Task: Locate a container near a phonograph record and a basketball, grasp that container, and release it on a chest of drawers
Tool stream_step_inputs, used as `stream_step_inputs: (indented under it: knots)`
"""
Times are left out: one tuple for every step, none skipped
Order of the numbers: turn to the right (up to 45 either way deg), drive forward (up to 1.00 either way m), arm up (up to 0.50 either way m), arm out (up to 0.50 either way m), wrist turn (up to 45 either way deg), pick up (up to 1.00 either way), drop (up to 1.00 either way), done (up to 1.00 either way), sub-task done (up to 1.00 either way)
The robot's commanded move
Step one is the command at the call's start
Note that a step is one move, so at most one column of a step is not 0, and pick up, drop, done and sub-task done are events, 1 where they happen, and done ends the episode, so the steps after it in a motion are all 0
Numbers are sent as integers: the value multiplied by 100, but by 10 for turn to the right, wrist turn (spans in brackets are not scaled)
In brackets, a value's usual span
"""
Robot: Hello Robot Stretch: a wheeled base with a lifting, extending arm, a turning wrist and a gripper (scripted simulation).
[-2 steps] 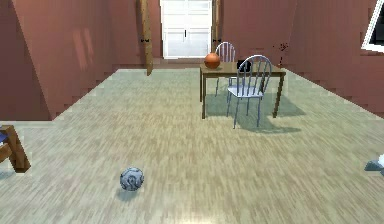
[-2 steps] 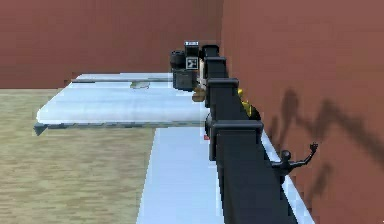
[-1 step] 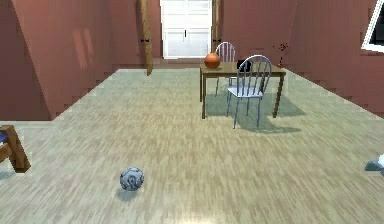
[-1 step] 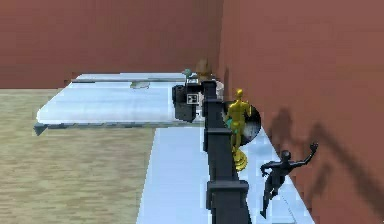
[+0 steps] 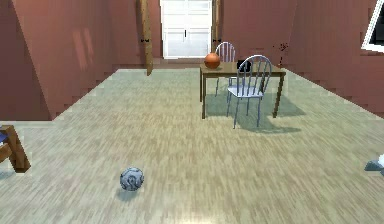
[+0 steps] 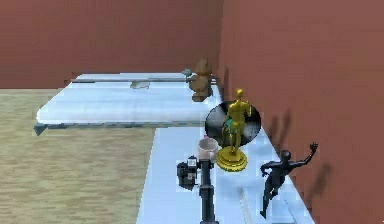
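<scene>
A wide wooden floor (image 5: 190, 140) lies between red-brown walls (image 5: 60, 50) in the forward view, with a white door (image 5: 187, 25) at the far end. Before the door stands a dark wooden table (image 5: 225, 75) with two metal chairs (image 5: 250, 88), one at its near side and one behind it. On this table rests an orange round thing (image 5: 212, 60), and near it a small dark thing that I cannot name. A grey ball (image 5: 131, 179) lies on the floor close to the camera.

In the arm side view a bed (image 6: 110, 105) with a white cover stands against the far wall, and a brown teddy bear (image 6: 202, 80) sits at its right end. Nearer, a white tabletop (image 6: 170, 190) runs along the red wall. On it stands a golden statue (image 6: 236, 125), with a black record (image 6: 218, 120) upright directly behind it. To the right stands a dark figure (image 6: 278, 178) with one arm raised.

The container (image 6: 207, 150), a pale cup shape, stands on the tabletop just beside the golden statue's base, at its left. The dark arm (image 6: 205, 200) rises from the bottom edge, and the end effector (image 6: 187, 172) is near the container. Whether the end effector holds anything, I cannot tell.
</scene>
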Motion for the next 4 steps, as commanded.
stream_step_inputs:
  knots:
    - [0,0,0,0,0,0,100,0,0]
    - [0,0,10,0,0,0,0,0,0]
    - [0,0,0,-8,0,0,0,0,0]
    - [0,0,0,0,0,0,0,100,0]
